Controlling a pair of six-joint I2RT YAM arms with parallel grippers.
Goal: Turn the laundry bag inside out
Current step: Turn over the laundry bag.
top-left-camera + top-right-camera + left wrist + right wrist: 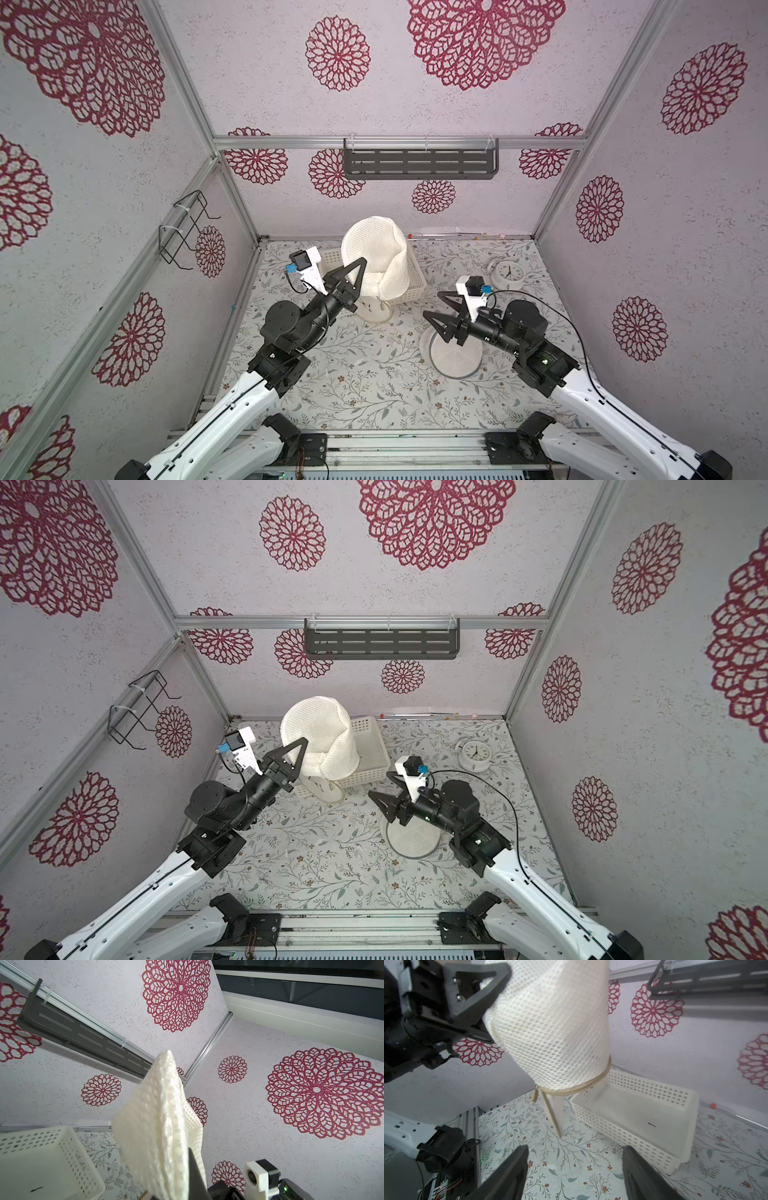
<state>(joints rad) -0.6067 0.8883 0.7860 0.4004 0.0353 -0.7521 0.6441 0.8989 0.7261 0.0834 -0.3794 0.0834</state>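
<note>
The laundry bag [376, 249] [320, 729] is white mesh and hangs upright over the near left corner of a white basket. My left gripper [360, 264] [303, 742] is shut on its fabric from the left, and the mesh takes up the middle of the left wrist view [158, 1126]. A tan band [581, 1086] with a small pull [535, 1095] rings the bag's lower edge. A flap [374, 309] hangs from there in the air above the table. My right gripper [432, 303] [575, 1148] stands open and empty, apart from the bag, to its front right.
The perforated white basket [409, 297] [612, 1132] stands at the back centre. A round flat mesh disc [455, 357] lies under my right wrist. A white alarm clock [506, 272] sits at the back right. A dark shelf [419, 164] hangs on the back wall and a wire rack [185, 228] on the left wall.
</note>
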